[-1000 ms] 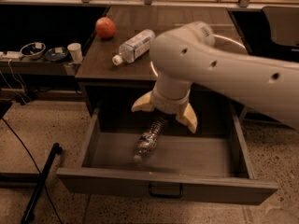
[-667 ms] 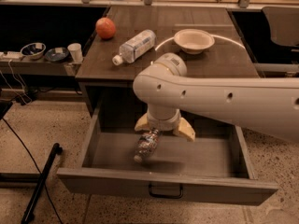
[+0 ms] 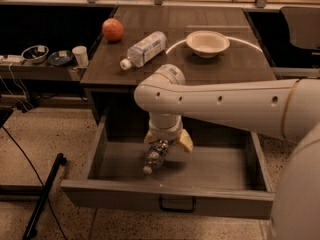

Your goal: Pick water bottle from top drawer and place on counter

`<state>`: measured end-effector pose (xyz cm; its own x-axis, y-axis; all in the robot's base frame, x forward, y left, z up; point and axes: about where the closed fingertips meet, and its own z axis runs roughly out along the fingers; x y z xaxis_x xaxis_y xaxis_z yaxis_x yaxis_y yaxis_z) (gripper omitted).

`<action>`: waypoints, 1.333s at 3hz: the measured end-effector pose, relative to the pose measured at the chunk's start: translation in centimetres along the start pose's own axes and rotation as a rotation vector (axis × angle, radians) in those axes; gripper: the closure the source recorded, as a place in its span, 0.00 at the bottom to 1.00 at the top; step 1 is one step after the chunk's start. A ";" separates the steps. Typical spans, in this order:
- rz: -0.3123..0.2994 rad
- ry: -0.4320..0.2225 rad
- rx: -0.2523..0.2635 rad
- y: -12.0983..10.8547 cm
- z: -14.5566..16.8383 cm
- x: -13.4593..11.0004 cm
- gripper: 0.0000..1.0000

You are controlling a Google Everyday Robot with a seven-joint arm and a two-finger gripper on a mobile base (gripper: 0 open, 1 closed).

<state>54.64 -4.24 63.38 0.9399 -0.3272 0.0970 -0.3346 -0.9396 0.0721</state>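
Note:
The water bottle [image 3: 155,156] lies in the open top drawer [image 3: 115,191], slim and clear, with its white cap pointing toward the drawer's front left. My gripper [image 3: 168,141] is down inside the drawer over the bottle's far end. Its cream fingers [image 3: 185,143] stand spread on either side of the bottle, and the jaws are open. The counter [image 3: 230,64] is the dark wood top behind the drawer, marked with a thin white circle line. My arm crosses in from the right and hides part of the drawer's back.
On the counter lie a fatter clear bottle [image 3: 144,49], an orange ball [image 3: 112,29] and a white bowl [image 3: 207,43]. A low shelf at left holds dishes [image 3: 35,53] and a cup [image 3: 80,55]. A black pole [image 3: 44,196] lies on the floor.
My arm has swung left and lowered, bringing the gripper down over the bottle with the fingers closer around it. The bowl on the counter is now uncovered.

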 end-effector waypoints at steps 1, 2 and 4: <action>0.071 -0.117 0.040 -1.2 1.9 -0.8 0.42; 0.160 -0.240 0.152 -1.6 1.7 -1.4 0.73; 0.312 -0.216 0.355 2.5 -6.0 0.3 1.00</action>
<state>53.72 -6.04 69.55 0.8043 -0.5749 -0.1500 -0.5926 -0.7582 -0.2719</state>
